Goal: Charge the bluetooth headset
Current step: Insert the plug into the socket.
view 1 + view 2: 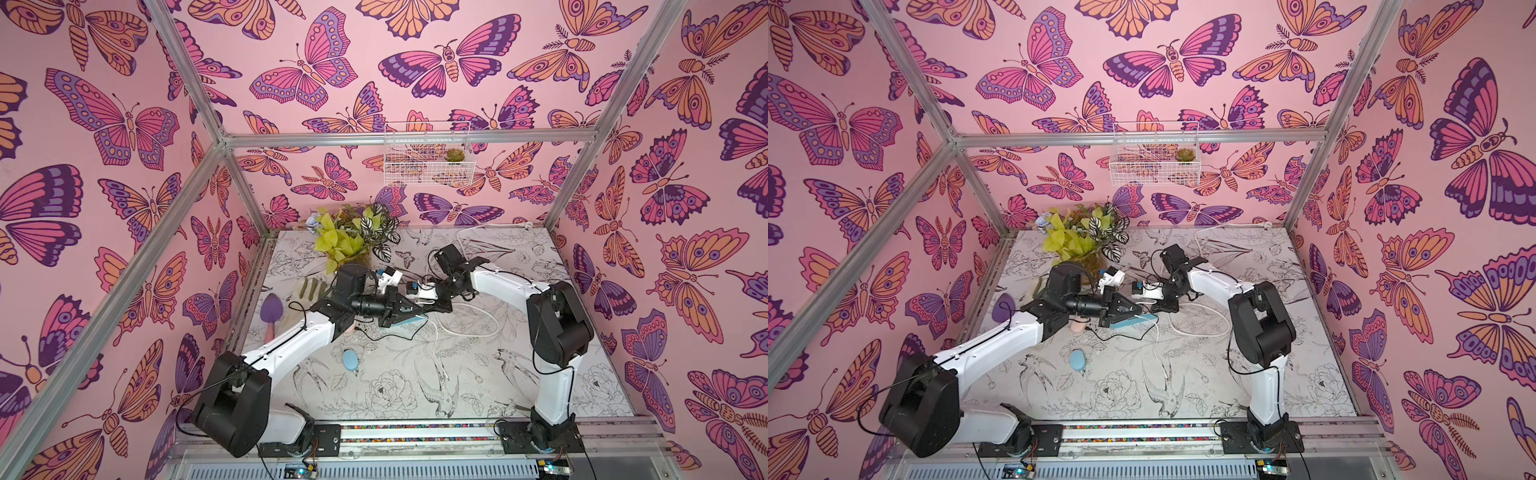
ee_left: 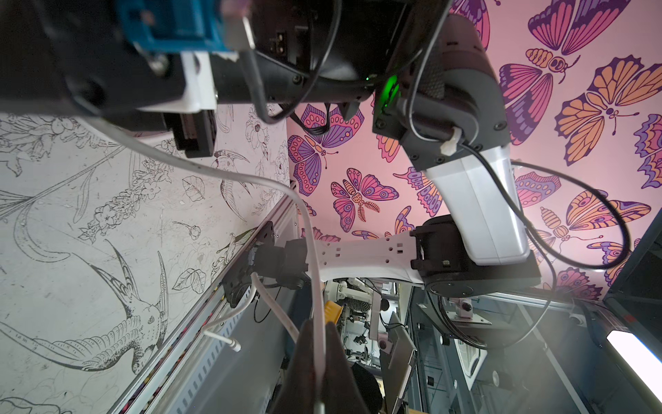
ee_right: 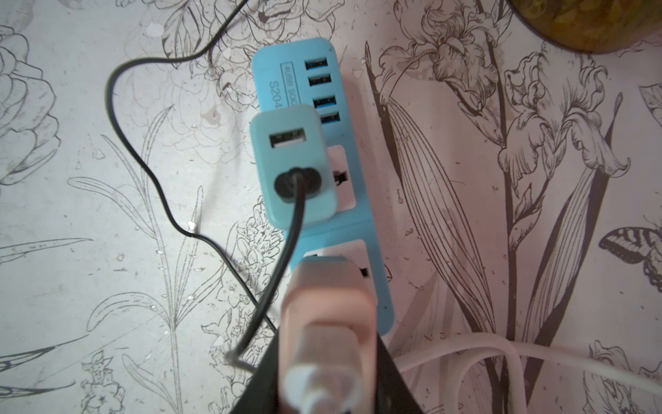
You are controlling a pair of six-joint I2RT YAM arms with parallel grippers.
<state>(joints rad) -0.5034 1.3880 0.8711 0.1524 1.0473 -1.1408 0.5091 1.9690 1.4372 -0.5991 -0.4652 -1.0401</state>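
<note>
Your left arm reaches forward from its near base. Its white forearm slants up toward the middle of the surface point(image 1: 478, 374), and the wrist is turned level so the left gripper point(image 2: 317, 344) points across at the other arm. Its jaws are clenched on the white cable point(image 2: 320, 308), whose loose connector end dangles just beyond them.

Your right arm rises from its base to a high elbow. The forearm runs in toward the centre and the wrist tips down, so the right gripper point(image 3: 327, 358) aims straight at the power strip point(image 3: 344, 229). Its jaws are grasping the pale pink adapter, which sits over the nearer socket. You cannot tell from here whether the pins are in.

Count one blue strip with four USB ports in a row and two sockets. One pale blue adapter point(image 3: 290, 161) fills the socket nearer the ports. It has one free USB port, and one black cable point(image 3: 293, 229) runs out of it across the surface.

One blue oval pod point(image 1: 351, 360), which looks to be the headset, lies flat on the surface. It is on the near side of the left forearm, well apart from the strip and touched by neither gripper.

Further back you have one plant point(image 1: 353, 237), one purple trowel point(image 1: 272, 309), one glove point(image 1: 309, 291) and one wire basket point(image 1: 428, 166) on the wall.
</note>
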